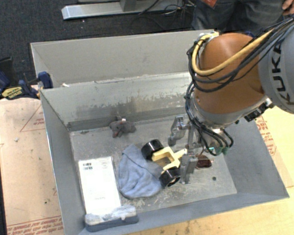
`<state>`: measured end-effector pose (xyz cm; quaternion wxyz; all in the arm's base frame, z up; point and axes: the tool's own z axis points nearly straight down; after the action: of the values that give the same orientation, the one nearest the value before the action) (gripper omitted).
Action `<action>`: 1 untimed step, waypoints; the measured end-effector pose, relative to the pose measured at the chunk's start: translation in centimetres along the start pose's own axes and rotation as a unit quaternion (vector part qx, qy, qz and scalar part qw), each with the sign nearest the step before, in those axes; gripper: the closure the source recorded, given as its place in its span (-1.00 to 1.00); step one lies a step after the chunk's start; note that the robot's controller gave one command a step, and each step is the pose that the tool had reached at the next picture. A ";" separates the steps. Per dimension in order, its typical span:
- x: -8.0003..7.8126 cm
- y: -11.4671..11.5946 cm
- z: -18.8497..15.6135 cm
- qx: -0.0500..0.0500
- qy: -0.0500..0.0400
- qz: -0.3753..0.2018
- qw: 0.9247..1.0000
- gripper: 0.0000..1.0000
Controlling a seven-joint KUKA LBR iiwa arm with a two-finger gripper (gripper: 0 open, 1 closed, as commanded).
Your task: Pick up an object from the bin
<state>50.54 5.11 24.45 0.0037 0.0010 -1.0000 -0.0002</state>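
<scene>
Yellow toy [165,158] with two wheels lies by gripper [188,169].

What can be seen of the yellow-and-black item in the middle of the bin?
The yellow-and-black item has a pale yellow, plastic-looking body with a black drum-like part at each end. It lies on the bin floor. On the view's left it touches the edge of the crumpled blue-grey cloth, and the hand is close on the view's right. Whether the hand grips it cannot be told.
</scene>
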 end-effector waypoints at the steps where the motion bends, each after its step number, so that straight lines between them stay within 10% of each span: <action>1: -0.1 0.0 -0.4 0.000 -0.004 0.001 1.000 -1.00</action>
<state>50.69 5.08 24.86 -0.0003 0.0001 -1.0000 -0.0005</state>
